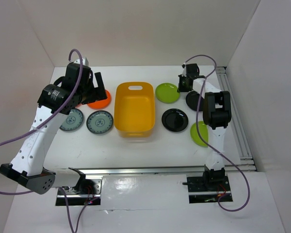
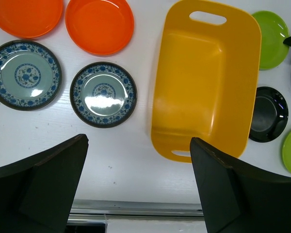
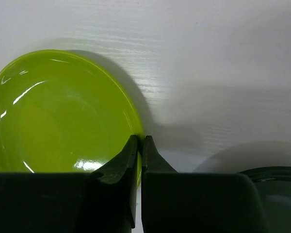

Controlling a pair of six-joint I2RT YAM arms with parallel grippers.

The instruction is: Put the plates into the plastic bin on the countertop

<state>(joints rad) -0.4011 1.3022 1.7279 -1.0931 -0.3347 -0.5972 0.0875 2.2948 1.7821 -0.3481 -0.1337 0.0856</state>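
**Right hand (image 3: 139, 141) pinches the rim of a lime green plate (image 3: 63, 111) right of the plastic bin (image 1: 134, 130)**

Right wrist view: black fingers (image 3: 119, 167) fill the bottom of the frame. Their tips meet with only a sliver between them, and that sliver is the plate's rim, gripped at its edge. The plate lies on the white tabletop (image 3: 208, 58). The bin does not show here.

Left wrist view: the left hand (image 2: 138, 141) hangs high to the left of the bin, its fingers spread wide with nothing between them. Only this view shows both orange plates (image 2: 99, 24), at the far left of the bin. Two blue patterned plates (image 2: 103, 94) lie nearer, also left of it. The bin has a slot handle at its far end.

Top view: the gripped plate sits just right of the bin's far end, and the right hand is on the plate's side away from the bin. The nearer black plate (image 1: 175, 120) lies right of the bin's near half. The farther black plate (image 1: 191, 99) and a second lime green plate (image 1: 199, 135) lie farther right, partly behind the right arm (image 1: 216, 111).
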